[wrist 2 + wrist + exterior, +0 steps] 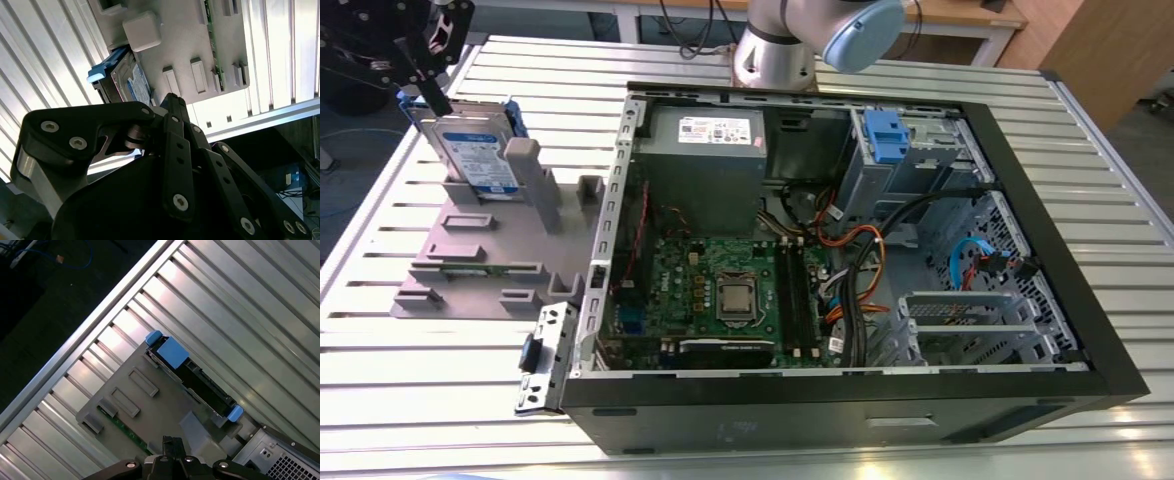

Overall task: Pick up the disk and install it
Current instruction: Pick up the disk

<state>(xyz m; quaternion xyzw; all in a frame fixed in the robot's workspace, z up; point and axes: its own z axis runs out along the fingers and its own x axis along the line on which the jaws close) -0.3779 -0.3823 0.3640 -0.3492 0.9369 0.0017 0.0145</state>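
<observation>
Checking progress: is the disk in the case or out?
Out. The disk stands upright on edge in the stand, beside the case.

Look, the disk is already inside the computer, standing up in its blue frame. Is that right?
Not quite. The disk does stand up in its blue frame, but in the grey stand beside the computer, not inside it. The exterior view shows this, with the pincer at the disk's top.
</observation>
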